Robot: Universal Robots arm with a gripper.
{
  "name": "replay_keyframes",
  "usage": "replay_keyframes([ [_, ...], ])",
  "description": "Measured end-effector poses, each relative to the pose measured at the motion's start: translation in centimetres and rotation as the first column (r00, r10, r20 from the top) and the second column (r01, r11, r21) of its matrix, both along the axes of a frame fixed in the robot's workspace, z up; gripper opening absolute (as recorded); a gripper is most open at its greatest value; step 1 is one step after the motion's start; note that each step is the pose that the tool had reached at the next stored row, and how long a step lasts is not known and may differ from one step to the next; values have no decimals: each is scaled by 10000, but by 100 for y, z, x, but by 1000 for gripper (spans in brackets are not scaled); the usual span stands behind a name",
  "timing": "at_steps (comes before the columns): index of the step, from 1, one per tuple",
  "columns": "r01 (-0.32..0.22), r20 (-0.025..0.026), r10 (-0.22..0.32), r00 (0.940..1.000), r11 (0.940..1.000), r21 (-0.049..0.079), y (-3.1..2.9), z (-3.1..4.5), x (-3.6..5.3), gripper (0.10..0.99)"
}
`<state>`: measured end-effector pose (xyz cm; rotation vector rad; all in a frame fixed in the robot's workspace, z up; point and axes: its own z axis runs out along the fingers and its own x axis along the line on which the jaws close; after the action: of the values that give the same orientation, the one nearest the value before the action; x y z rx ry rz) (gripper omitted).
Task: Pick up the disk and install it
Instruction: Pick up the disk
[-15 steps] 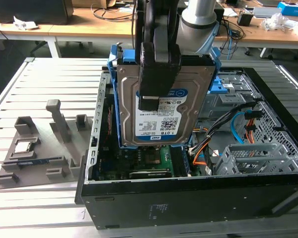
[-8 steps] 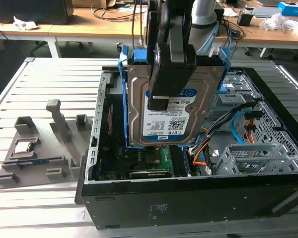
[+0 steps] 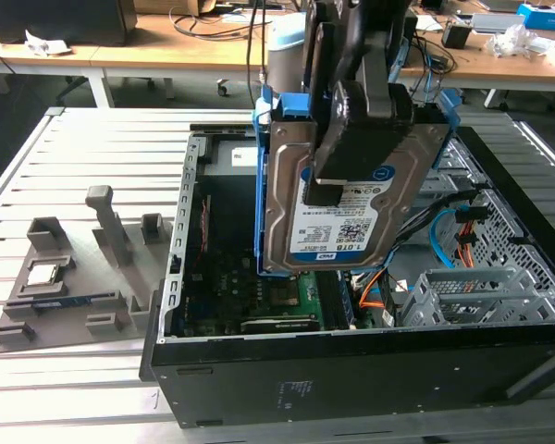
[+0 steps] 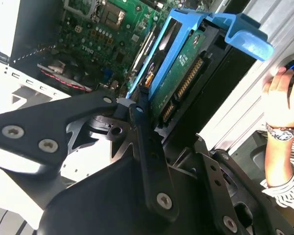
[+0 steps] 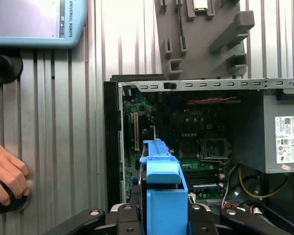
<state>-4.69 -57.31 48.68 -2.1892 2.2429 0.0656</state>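
Above open black computer case (image 3: 351, 379), black gripper (image 3: 326, 190) clamps flat rectangular silver disk (image 3: 291, 222), blue plastic frame (image 3: 279, 104) edging it; rear finger hidden behind it.

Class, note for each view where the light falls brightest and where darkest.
Exterior view: the disk is bright, the computer case front dark. Second wrist view: a white panel glares. First wrist view: the table is brightest near the top, the case interior shadowed.

Black end effector (image 3: 338, 176) of angular plates; silver screws (image 4: 48, 144); grey arm (image 3: 285, 55), pale blue cap.
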Motion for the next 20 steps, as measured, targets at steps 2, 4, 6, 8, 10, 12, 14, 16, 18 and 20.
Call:
replay_keyframes([
  [2,2,0,-2,10000,10000,-1,0,0,61,365],
  [4,7,0,-7,10000,10000,0,0,0,125,365],
  [6,11,0,-11,10000,10000,-1,0,0,182,365],
  [8,14,0,-14,10000,10000,-3,0,0,236,365],
  [10,20,0,-20,10000,10000,-3,0,0,293,365],
  [12,24,0,-24,10000,10000,-6,0,1,337,365],
  [14,28,0,-28,10000,10000,-7,0,0,374,365],
  [16,31,0,-31,10000,10000,-9,0,0,416,365],
  [18,36,0,-36,10000,10000,-10,0,0,450,365],
  [20,41,0,-41,10000,10000,-10,0,0,486,365],
])
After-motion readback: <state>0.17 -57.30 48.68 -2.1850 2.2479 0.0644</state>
